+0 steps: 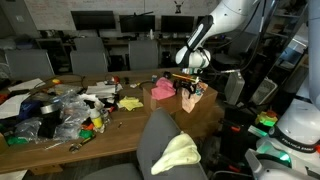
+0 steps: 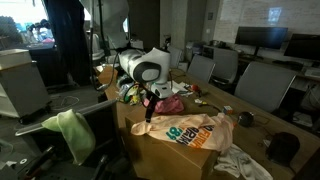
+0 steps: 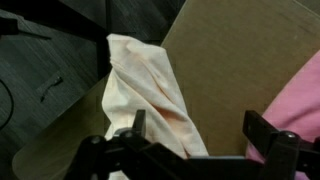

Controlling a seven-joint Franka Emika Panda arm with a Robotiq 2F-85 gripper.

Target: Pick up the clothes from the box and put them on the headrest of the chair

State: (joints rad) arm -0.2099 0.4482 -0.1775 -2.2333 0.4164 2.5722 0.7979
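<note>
- Now the gripper (image 3: 195,125) hangs over the box (image 3: 240,60), jaws spread as wide as they go, nothing held.
- Right beneath, a pale garment (image 3: 150,90) drapes across the box's edge, nearer one finger (image 3: 137,128) than centred.
- Its long axis runs away from the jaws, slightly slanted. The narrow tip points past the box's edge and the wider folds sit nearest the fingers.
- Off-centre is the worry: a straight drop could pinch one thin fold that slips, or jab cardboard.
- On the box, beyond the other finger, lies the pink garment (image 3: 300,110), close enough to snag.
- Well away from the box, the yellow-green garment (image 2: 68,132) already sits on the chair (image 1: 155,138).
</note>
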